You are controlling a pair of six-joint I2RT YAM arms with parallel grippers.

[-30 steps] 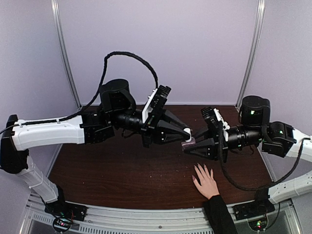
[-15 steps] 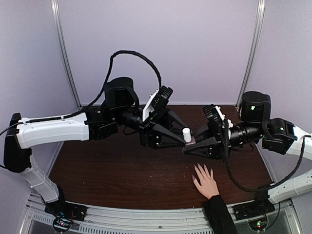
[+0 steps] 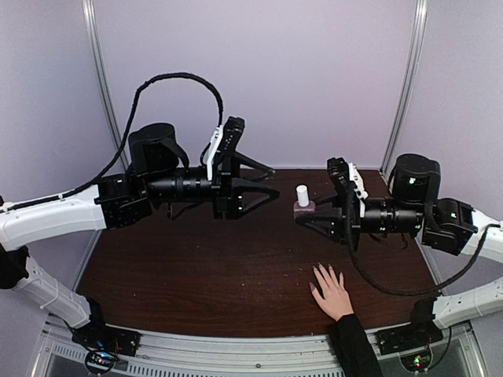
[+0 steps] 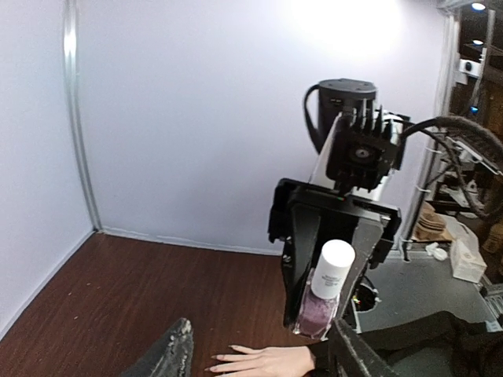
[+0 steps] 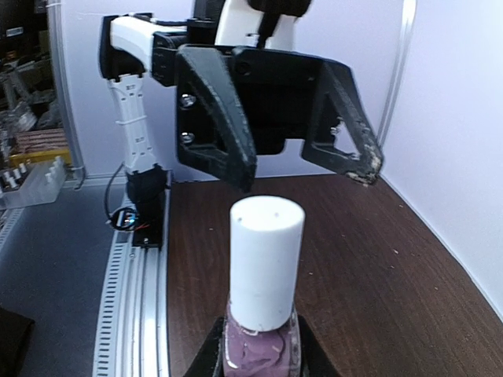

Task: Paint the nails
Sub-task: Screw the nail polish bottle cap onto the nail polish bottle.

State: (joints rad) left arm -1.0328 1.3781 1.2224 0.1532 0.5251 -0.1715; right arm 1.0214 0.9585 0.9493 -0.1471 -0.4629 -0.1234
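Cap-off step, no paint yet: right gripper (image 3: pixel 307 213) clamps small clear bottle of mauve polish (image 3: pixel 303 208), white cylindrical cap (image 3: pixel 302 194) on. left gripper (image 3: pixel 274 182) spread, empty, apart from cap; next it likely needs to align, close on cap, twist. nails (image 3: pixel 321 271) tiny, look bare, on light-skinned spread hand (image 3: pixel 333 294) flat on dark brown wooden table (image 3: pixel 196 259), near edge below bottle

From above-behind, looked down on whole worktop (image 3: pixel 196 267). From left wrist, faced right tool (image 4: pixel 318 318) across a gap. From right wrist, sat close behind bottle (image 5: pixel 263 259), facing left tool (image 5: pixel 305 173). Shared bottle in all three.
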